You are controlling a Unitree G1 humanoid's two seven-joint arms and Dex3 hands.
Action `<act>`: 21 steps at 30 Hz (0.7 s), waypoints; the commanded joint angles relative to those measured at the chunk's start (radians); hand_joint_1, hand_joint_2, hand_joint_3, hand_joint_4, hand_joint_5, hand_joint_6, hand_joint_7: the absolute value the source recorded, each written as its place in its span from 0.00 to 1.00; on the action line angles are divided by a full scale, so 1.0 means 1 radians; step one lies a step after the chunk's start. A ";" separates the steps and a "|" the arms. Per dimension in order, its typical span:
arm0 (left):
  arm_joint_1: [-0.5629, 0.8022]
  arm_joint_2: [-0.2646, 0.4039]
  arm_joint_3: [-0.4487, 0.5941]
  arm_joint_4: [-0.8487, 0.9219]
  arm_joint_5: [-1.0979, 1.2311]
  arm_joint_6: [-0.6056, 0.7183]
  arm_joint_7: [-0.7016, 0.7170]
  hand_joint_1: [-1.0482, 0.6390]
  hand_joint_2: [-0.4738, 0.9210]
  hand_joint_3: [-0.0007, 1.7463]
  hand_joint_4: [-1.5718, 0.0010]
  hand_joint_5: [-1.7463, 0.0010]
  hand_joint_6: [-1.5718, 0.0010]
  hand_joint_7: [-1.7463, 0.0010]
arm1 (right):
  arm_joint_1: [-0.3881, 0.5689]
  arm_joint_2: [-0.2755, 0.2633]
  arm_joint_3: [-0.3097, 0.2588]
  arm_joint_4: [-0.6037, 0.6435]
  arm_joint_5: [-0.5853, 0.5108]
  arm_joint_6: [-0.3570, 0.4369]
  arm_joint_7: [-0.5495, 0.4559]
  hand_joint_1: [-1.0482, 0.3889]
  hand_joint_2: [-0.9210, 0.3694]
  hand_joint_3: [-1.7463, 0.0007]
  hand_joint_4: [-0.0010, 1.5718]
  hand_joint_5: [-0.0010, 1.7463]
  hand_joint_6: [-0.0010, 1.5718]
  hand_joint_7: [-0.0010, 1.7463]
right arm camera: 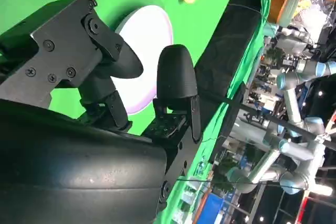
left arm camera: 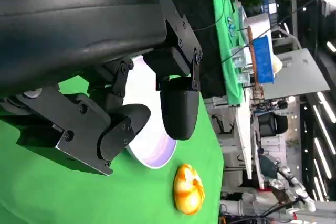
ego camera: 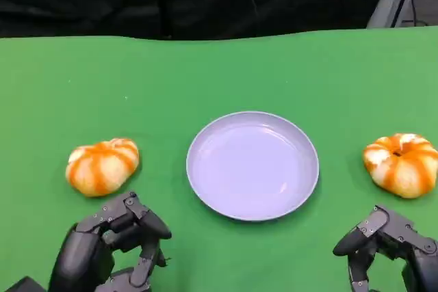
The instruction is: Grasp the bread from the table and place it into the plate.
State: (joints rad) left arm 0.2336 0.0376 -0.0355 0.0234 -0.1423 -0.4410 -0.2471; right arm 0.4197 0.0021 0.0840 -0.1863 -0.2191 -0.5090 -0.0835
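Two round bread rolls lie on the green cloth-covered desk (ego camera: 219, 73), each pumpkin-shaped with orange and cream stripes running down from a dimpled top. The left bread roll (ego camera: 102, 166) sits well to the left of the plate, just beyond the left robot hand (ego camera: 113, 247). The right bread roll (ego camera: 402, 164) sits well to the right of the plate, just beyond the right robot hand (ego camera: 387, 244). Between them, in the middle of the desk, is one round pale lavender plate (ego camera: 252, 165) with a shallow raised rim; nothing lies in it. Both black robot hands hover low at the near edge of the desk, fingers curled in and nearly closed, holding nothing and touching neither roll.
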 commanded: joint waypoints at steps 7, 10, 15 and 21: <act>-0.050 0.083 0.027 -0.044 0.161 0.077 0.048 0.48 0.96 0.17 0.67 0.54 0.62 0.83 | -0.006 -0.001 -0.004 -0.006 0.001 0.008 -0.009 0.77 0.39 0.26 0.50 0.98 0.46 0.79; -0.080 0.127 0.029 -0.073 0.249 0.135 0.064 0.40 1.00 0.08 0.74 0.63 0.67 0.92 | -0.009 0.000 -0.003 -0.010 -0.006 0.015 -0.012 0.77 0.39 0.26 0.51 0.97 0.46 0.79; -0.142 0.203 0.024 -0.102 0.402 0.214 0.083 0.34 1.00 0.06 0.89 0.66 0.73 0.97 | -0.013 -0.001 -0.003 -0.001 -0.007 0.004 -0.014 0.78 0.40 0.25 0.51 0.97 0.46 0.79; -0.235 0.291 -0.004 -0.066 0.627 0.261 0.151 0.29 1.00 0.04 0.96 0.71 0.79 1.00 | -0.006 -0.003 -0.002 -0.012 -0.003 0.015 -0.010 0.78 0.39 0.25 0.51 0.97 0.46 0.79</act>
State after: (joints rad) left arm 0.0433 0.2776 -0.0278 -0.0675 0.3959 -0.1905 -0.1449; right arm 0.4059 0.0042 0.0870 -0.1861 -0.2309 -0.5005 -0.0905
